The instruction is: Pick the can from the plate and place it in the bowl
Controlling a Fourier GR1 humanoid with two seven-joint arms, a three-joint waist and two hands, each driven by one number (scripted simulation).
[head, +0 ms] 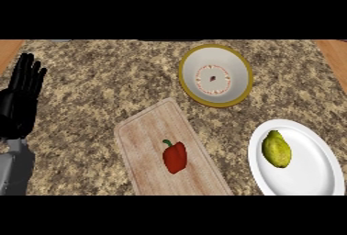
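On the granite counter (102,82) we note the left hand (19,103) resting, fingers straight, and a yellow-green fruit (277,149) on the white plate (318,174) near the bowl (215,75).

A yellow-green fruit (277,149) — no can — lies on the white plate (318,172) at lower right; the yellow-rimmed bowl (215,75) sits beyond it.

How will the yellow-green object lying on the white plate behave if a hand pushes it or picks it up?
The yellow-green, pear-shaped object lies on its side on the white plate, so it may roll or slide. Its rounded, tapering shape probably makes it apt to slip between fingers.
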